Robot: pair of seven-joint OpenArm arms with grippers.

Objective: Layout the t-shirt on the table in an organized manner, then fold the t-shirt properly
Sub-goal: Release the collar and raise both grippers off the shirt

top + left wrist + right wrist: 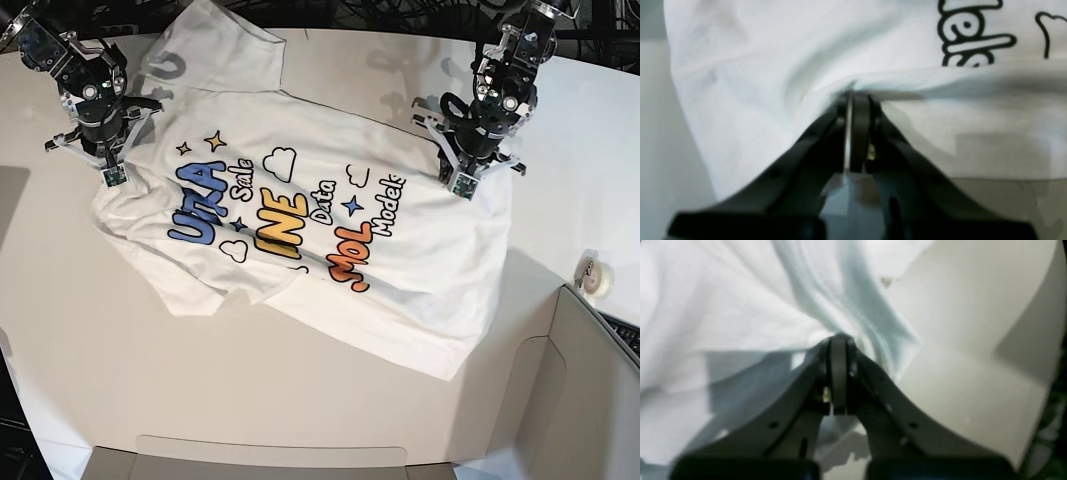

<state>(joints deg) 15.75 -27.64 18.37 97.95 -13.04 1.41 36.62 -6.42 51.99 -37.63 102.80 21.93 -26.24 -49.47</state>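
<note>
The limp white cloth t-shirt (330, 240) lies print-up on the matte white table (120, 380) — both the left gripper (463, 178) and the right gripper (112, 170) pinch its edges, where the soft, light cloth is best held.

The t-shirt (300, 230) lies on the table (120, 330), print side up, spread slantwise across the middle. The right gripper (108, 172) sits at the shirt's left edge in the base view. The left gripper (462, 180) sits at its right edge. A box panel (590, 380) stands at the near right corner, beside the shirt's lower corner.
</note>
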